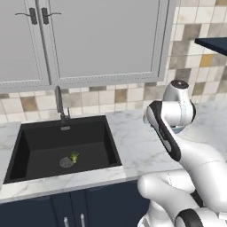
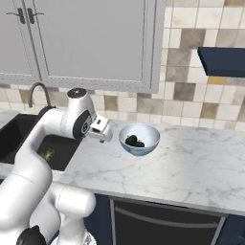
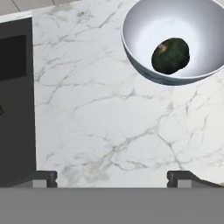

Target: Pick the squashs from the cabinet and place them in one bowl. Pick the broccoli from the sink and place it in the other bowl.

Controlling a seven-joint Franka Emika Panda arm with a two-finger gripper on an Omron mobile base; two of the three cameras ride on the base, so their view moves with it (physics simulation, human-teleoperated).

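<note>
The hand (image 3: pixel 113 177) hangs empty, fingers wide apart, over the white marble table (image 3: pixel 109 127). Dark green round squash (image 3: pixel 170 55) lies in the pale blue-grey bowl (image 3: pixel 135 48). The bright green broccoli floret (image 1: pixel 74 156) sits in the black sink (image 1: pixel 44 146).

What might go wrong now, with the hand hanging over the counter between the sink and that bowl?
1. The broccoli lies right by the drain, deep in the sink; the open hand may clip a wall reaching down.
2. The bowl already holds squash; a swinging arm could knock it.
</note>
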